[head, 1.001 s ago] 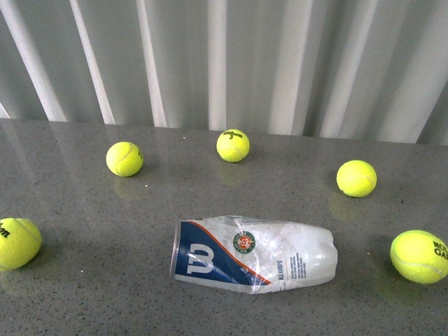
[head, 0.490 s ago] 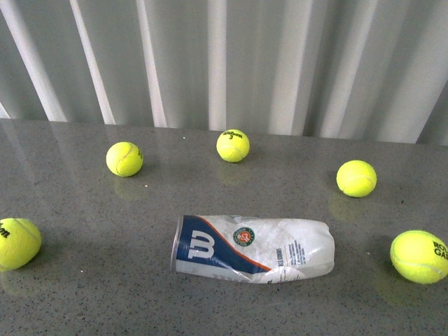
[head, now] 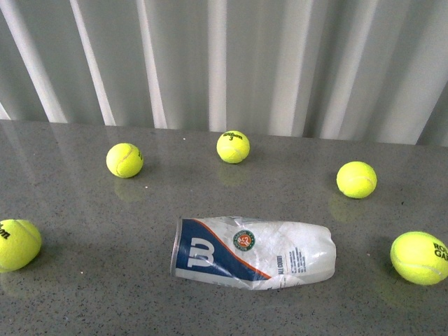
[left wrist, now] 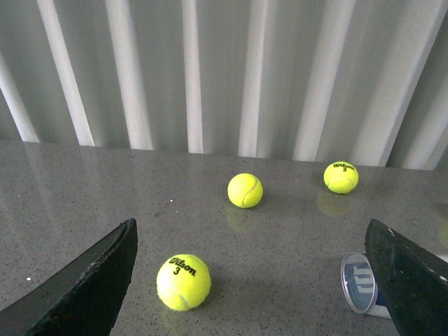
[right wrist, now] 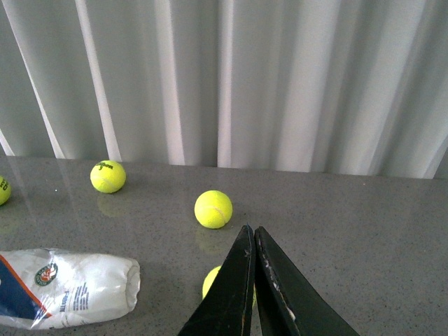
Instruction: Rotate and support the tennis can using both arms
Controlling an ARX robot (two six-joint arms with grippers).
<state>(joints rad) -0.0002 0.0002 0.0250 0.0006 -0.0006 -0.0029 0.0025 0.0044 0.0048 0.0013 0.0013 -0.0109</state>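
The can (head: 252, 252) lies on its side on the table (head: 84, 301), near the front and about midway across, and nothing touches it. Its rimmed end with the W logo points left and its rounded clear end points right. The wall looks creased. Neither arm shows in the front view, so we place the grippers from their own cameras only.

From left to right, five balls (head: 15, 243) ring the can. The first is at the near left edge, and the next ball (head: 124, 159) lies further back on the left. The third ball (head: 233, 146) is the farthest, behind the can. The fourth ball (head: 356, 179) sits back on the right, and the last ball (head: 418, 257) lies near the right edge. All are well apart from the can.

The left gripper (left wrist: 250, 234) has its jaws spread wide with nothing between them. In its view the can's rimmed end shows partly behind the right jaw, on its inner side. The right gripper (right wrist: 252, 231) has its jaws pressed together and empty, and the can's rounded end lies off to one side, apart from it.

We judge the work to be at the reach: there is no hold, turn or support yet. The next move calls for the left gripper to come in on the rimmed end. The right one must either spread or press as a closed prop against the rounded end. The wall looks thin, so we would squeeze lightly and steer clear of the balls.
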